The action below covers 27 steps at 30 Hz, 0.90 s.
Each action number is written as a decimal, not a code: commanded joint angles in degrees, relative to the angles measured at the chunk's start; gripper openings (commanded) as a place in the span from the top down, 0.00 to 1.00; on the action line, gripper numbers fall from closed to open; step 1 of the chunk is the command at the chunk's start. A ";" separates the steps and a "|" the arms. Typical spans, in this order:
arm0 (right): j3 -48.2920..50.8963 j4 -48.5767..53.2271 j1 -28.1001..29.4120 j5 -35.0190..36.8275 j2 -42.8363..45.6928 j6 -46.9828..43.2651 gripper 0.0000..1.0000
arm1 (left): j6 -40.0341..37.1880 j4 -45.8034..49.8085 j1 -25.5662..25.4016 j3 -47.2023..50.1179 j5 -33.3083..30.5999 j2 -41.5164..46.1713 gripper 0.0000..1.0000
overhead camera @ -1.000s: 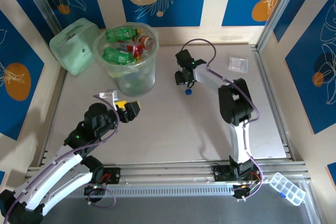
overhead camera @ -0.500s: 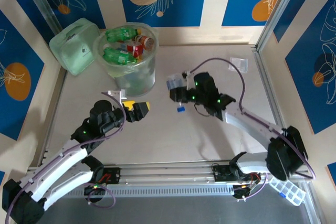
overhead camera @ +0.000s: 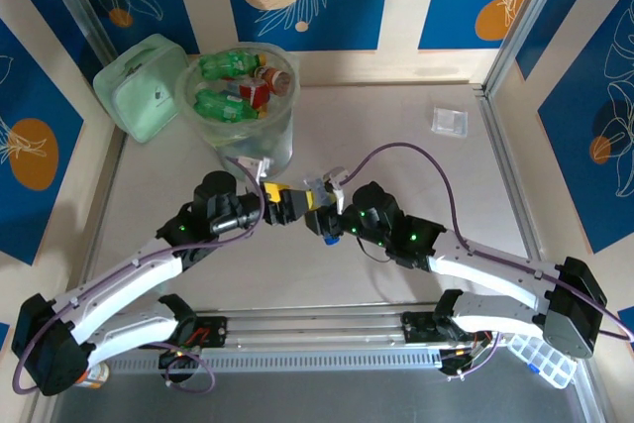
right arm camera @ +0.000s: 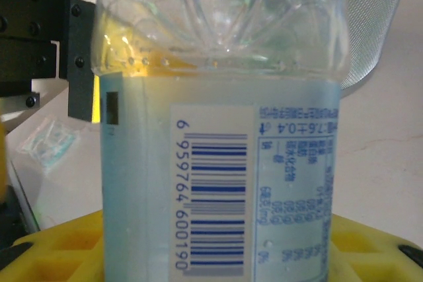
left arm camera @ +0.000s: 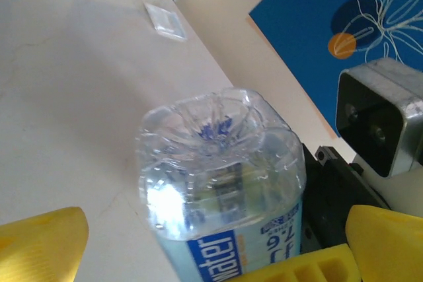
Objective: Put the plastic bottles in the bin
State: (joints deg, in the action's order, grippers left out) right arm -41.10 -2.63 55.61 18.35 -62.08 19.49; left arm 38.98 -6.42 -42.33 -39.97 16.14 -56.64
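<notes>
Seen from above, both arms meet near the middle of the table [overhead camera: 416,235]. The bin [overhead camera: 238,146] stands at 11 o'clock from the meeting point, just behind the left gripper [overhead camera: 290,203]. Green bottles [overhead camera: 226,64] and red-labelled bottles [overhead camera: 260,94] lie inside it, up to the rim. A pale green box [overhead camera: 139,86] sits against the bin at 10 o'clock. A small clear packet [overhead camera: 449,121] lies well apart at 2 o'clock, and a compartment box [overhead camera: 543,354] sits off the table at 4 o'clock.

The right gripper [overhead camera: 315,213] is closed on a clear bottle [left arm camera: 221,163], which hangs above the table with its base turned to the left gripper. In the left wrist view, the left gripper's yellow fingers [left arm camera: 39,242] stand wide at both sides of this base and do not touch it. Behind the bottle, at 3 o'clock, is a grey camera housing [left arm camera: 378,123].

The blue band of the label carries the word "water" in white. In the right wrist view, the label shows a barcode with the number 6 959764 600190 and, sideways, "7.6±0.4". The smaller print beside it is too fine to read.
</notes>
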 commanded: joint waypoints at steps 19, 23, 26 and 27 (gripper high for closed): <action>1.43 -2.57 4.77 11.56 2.38 -2.39 0.46 | 1.49 -1.03 -6.00 -7.57 -10.07 -7.56 0.54; 0.46 -1.01 5.16 10.94 3.02 -1.87 0.10 | -1.97 6.66 -6.16 -11.96 -12.87 -6.90 0.56; 1.82 -2.23 5.64 8.95 6.42 -2.37 0.06 | -7.52 16.05 -6.17 -18.59 -17.90 -5.27 0.55; 2.46 -2.81 5.81 8.06 7.86 -2.59 0.06 | -9.70 19.40 -6.13 -21.25 -20.36 -4.94 0.55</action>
State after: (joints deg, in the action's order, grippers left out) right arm -39.79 -3.38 60.75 28.01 -58.74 17.15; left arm 36.38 4.14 -48.14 -54.02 2.83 -64.53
